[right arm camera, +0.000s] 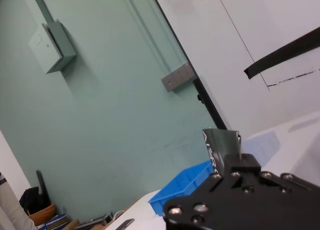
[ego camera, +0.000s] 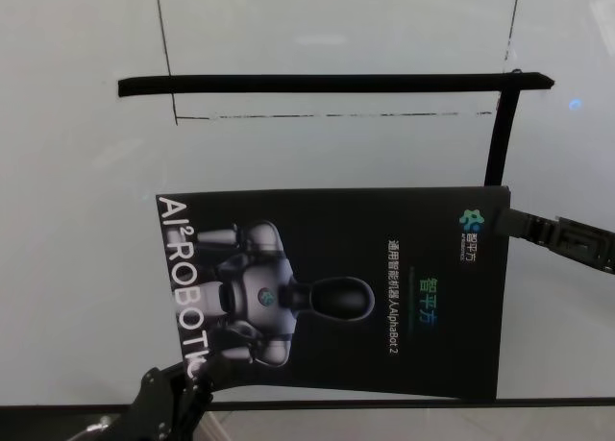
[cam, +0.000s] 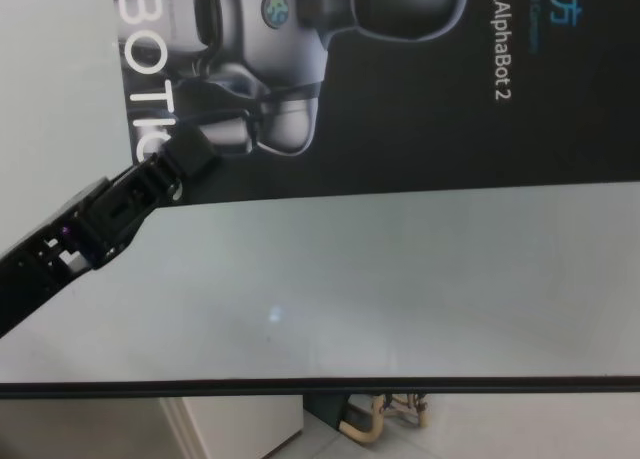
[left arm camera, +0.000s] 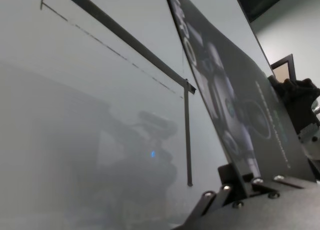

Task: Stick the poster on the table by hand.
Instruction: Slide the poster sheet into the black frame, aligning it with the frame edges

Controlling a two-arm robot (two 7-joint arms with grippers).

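Currently the poster is held over the table by both grippers, not yet pressed flat.

The sheet is gripped at its near left corner by the left gripper, closed on the edge by the "ROBOTIC" lettering, and at its far right corner by the right gripper, closed on that corner. It is judged that placement is under way: the poster sits short of the black tape strips and dashed outline beyond it, and smoothing down remains. The left wrist view shows the sheet tilted, lifted off the tabletop, which the head view hides. A blue bin appears only in the right wrist view.
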